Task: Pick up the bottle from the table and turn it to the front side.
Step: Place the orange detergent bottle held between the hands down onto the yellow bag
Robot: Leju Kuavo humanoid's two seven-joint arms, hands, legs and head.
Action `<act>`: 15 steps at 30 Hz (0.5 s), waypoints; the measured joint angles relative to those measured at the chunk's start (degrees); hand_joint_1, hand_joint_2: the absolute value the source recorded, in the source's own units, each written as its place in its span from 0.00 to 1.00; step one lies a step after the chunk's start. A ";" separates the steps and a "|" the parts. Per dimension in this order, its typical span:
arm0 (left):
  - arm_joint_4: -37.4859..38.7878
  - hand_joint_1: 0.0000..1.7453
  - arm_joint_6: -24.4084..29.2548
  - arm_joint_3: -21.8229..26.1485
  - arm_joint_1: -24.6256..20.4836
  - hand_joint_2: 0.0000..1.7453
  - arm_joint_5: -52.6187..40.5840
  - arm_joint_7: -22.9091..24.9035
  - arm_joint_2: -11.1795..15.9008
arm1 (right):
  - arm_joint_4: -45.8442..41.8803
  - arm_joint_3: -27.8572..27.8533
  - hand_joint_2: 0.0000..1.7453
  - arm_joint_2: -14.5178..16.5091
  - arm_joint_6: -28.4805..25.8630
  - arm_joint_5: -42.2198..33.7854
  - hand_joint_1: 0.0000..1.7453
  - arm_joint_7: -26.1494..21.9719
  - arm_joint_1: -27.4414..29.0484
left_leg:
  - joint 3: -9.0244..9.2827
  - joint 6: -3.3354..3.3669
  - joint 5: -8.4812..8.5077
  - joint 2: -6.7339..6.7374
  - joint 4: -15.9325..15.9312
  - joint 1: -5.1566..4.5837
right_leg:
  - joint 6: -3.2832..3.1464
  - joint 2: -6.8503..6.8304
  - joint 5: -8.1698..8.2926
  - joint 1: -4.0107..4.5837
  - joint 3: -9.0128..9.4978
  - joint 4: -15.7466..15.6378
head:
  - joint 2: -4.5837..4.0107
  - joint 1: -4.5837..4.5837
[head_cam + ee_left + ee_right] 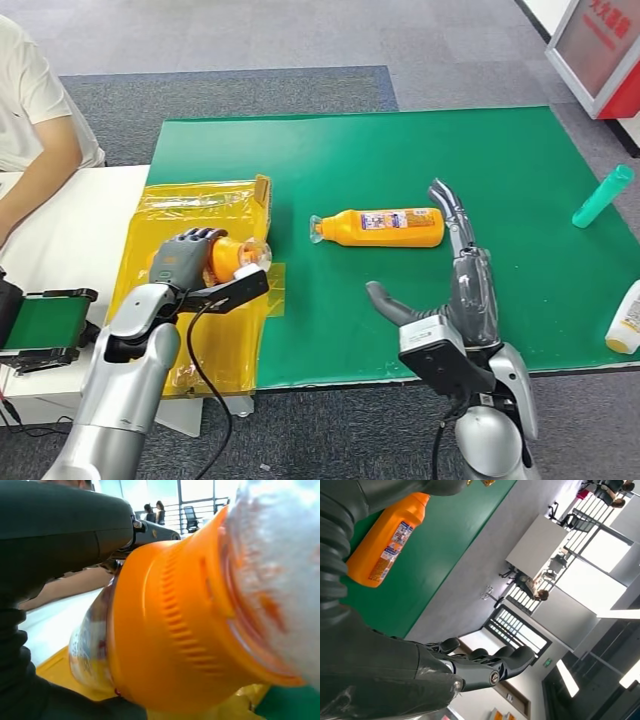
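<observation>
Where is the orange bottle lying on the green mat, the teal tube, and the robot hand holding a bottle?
orange bottle (pixel 385 227), head view, on its label.
teal tube (pixel 601 197), head view, mid-body.
left robot hand (pixel 181 258), head view, on its back, gripping another orange bottle (pixel 226 258).

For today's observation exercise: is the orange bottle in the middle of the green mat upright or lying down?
Lying down. The bottle rests lengthwise on the mat, clear cap pointing toward the yellow bag, untouched by the right hand.

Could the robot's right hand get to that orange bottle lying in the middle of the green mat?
Probably yes: the right hand is open beside the orange bottle, with bare green mat between them.
</observation>
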 joint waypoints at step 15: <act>1.68 0.00 0.04 -0.30 -0.28 1.00 1.69 1.70 -0.21 | 0.02 -0.34 1.00 0.00 -0.74 -1.03 0.00 -0.48 0.05 | 0.00 0.01 0.01 0.00 0.00 0.00 | 0.01 0.00 0.01 0.00 0.00 0.00 | 0.00 0.01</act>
